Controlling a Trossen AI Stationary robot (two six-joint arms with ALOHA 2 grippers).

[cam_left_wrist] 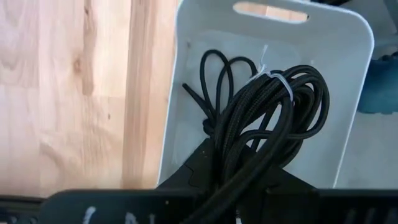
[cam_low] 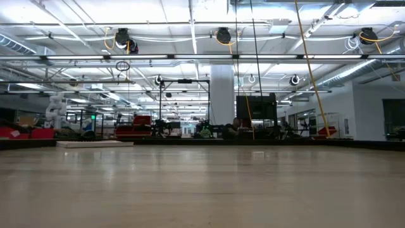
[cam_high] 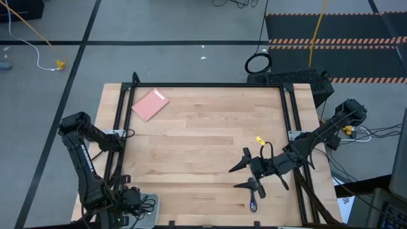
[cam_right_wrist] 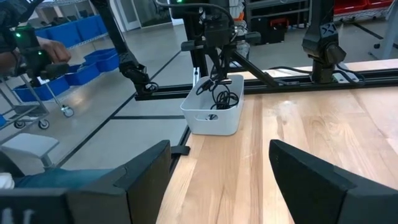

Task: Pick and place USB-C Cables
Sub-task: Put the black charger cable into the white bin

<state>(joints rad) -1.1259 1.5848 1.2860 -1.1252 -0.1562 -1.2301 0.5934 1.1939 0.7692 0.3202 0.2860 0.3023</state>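
Note:
My left gripper [cam_left_wrist: 244, 177] is at the table's near left corner, above a white bin [cam_left_wrist: 348, 93], and is shut on a coil of black braided USB-C cable [cam_left_wrist: 273, 118] tied with a white zip tie. A thinner black cable [cam_left_wrist: 219, 74] lies looped on the bin's floor. The right wrist view shows the same gripper [cam_right_wrist: 213, 74] from across the table, over the bin [cam_right_wrist: 214, 115]. My right gripper [cam_high: 241, 176] is open, high over the table's near right part. The purple-blue cable [cam_high: 253, 204] lies flat on the wood just near of it. My left gripper pinches several strands of the black coil [cam_left_wrist: 239, 152] between its two fingers, on the side away from the zip tie [cam_left_wrist: 278, 82]. The fingers come from above, pointing down. The coil hangs below them [cam_right_wrist: 219, 96], its loops inside the bin's walls.
A pink flat card [cam_high: 151, 104] lies at the table's far left corner. A small yellow piece [cam_high: 259, 139] sits by the right arm. Black rails [cam_high: 210, 86] run along the table's far, left and right sides. The bare wood [cam_high: 191, 152] spans the middle.

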